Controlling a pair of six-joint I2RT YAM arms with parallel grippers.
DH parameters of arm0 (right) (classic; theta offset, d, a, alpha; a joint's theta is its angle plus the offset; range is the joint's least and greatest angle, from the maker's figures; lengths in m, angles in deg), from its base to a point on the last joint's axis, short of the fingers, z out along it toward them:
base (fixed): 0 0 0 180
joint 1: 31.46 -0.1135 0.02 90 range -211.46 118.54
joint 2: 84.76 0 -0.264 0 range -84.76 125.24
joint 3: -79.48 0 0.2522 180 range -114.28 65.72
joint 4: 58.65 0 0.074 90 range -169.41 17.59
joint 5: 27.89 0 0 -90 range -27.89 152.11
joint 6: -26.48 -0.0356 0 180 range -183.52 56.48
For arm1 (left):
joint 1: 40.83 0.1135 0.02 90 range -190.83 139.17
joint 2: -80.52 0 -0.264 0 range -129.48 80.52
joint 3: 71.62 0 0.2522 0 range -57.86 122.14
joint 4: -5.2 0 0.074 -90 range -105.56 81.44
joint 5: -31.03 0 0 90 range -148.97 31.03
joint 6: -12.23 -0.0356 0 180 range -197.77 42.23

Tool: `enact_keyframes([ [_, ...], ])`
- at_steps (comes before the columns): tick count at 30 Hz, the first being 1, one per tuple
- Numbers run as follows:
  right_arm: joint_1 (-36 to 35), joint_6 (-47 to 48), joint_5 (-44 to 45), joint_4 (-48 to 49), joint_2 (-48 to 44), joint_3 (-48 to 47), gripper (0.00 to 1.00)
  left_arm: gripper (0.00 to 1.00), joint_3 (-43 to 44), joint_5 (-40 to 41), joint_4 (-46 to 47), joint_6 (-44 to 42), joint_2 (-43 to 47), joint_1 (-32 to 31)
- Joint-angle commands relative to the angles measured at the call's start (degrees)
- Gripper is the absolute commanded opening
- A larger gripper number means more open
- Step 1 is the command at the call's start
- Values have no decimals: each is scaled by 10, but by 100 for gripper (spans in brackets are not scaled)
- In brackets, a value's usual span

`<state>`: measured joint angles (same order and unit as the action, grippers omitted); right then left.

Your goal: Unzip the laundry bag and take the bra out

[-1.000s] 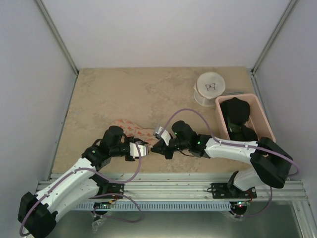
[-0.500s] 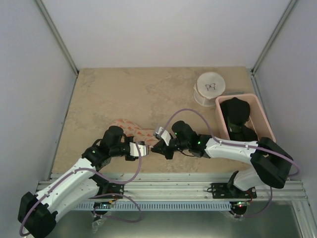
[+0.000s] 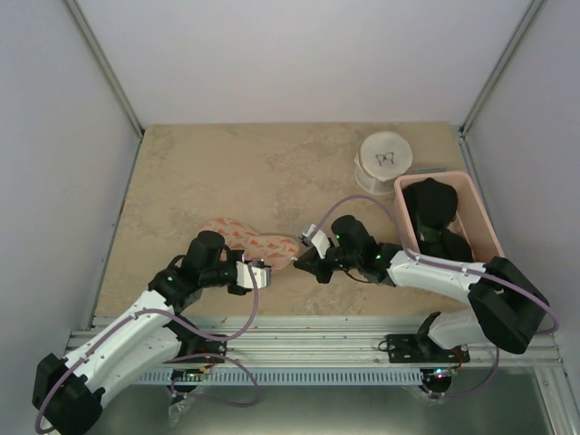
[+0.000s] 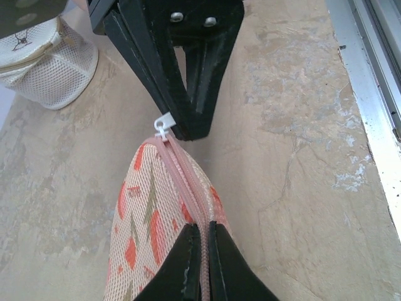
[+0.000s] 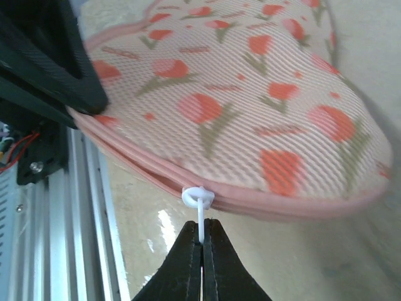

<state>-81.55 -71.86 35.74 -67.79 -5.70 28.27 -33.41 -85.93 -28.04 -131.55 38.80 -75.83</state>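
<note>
We find the laundry bag [image 3: 249, 240] held up off the tabletop [image 3: 272, 172] by its zip edge. The left end effector [image 4: 199, 248] clamps its zip seam; the right end effector [image 5: 202, 233] pinches the white zipper pull [image 5: 198, 199]. Likely risks: thin tab slipping free, or bag dragging if the left clamp yields. No bra visible.
</note>
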Motion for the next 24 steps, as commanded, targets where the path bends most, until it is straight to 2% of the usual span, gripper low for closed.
enact_keyframes([
  [1,34,13,10,-11,-22,22,1,0,2,3,-21,-13,10,-2],
  [12,116,28,-9,-23,-33,50,0,0,7,45,-30,-22,21,-3],
  [15,121,32,-15,-25,-29,52,1,0,3,74,-30,-15,19,-3],
  [18,120,28,-23,-22,-27,53,0,0,-15,136,-16,-9,14,3],
  [20,118,24,-28,-20,-25,51,0,0,-27,138,-10,-18,13,22],
  [21,113,23,-28,-20,-24,49,1,20,-29,129,-8,-14,14,31],
  [22,109,22,-28,-19,-22,48,1,52,-27,116,-12,-10,15,36],
  [23,104,19,-28,-19,-21,45,1,74,-20,98,-25,-13,15,36],
  [24,98,16,-29,-18,-19,42,0,87,-12,70,-45,-25,16,36],
])
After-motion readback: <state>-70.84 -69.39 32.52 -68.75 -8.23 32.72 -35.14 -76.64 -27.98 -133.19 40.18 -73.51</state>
